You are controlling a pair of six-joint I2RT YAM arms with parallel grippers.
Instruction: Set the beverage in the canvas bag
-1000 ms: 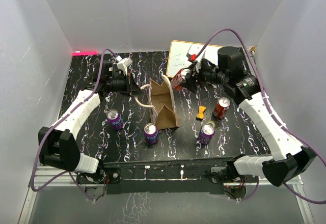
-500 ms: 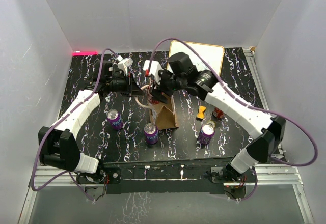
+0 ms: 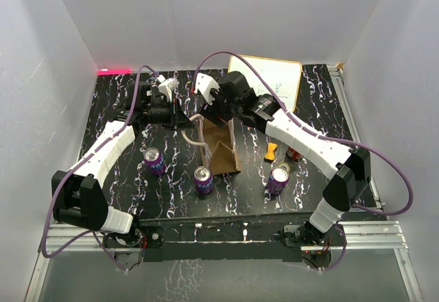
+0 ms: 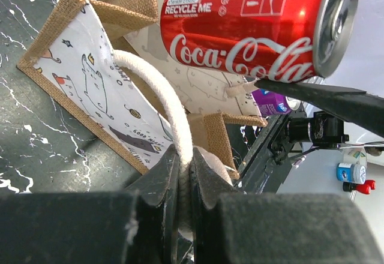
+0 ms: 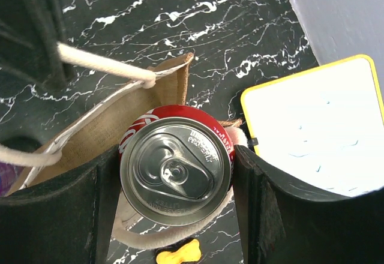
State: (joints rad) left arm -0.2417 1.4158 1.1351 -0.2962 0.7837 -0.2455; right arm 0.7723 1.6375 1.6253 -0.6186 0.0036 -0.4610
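Our right pincer (image 5: 175,180) is clamped on the red Coca-Cola can (image 4: 240,27), one finger on each side, with the can's top facing its wrist camera. Directly below this pincer gapes the open mouth of the canvas bag (image 3: 221,149); we cannot tell whether the can's base has passed the rim. Our left pincer (image 4: 185,163) is nearly closed, nipping the cream loop handle (image 4: 157,87), and the bag stands just ahead of it.

White-shelled arms (image 3: 110,147) with black joints and bases — purple cables (image 3: 221,53) looping off each
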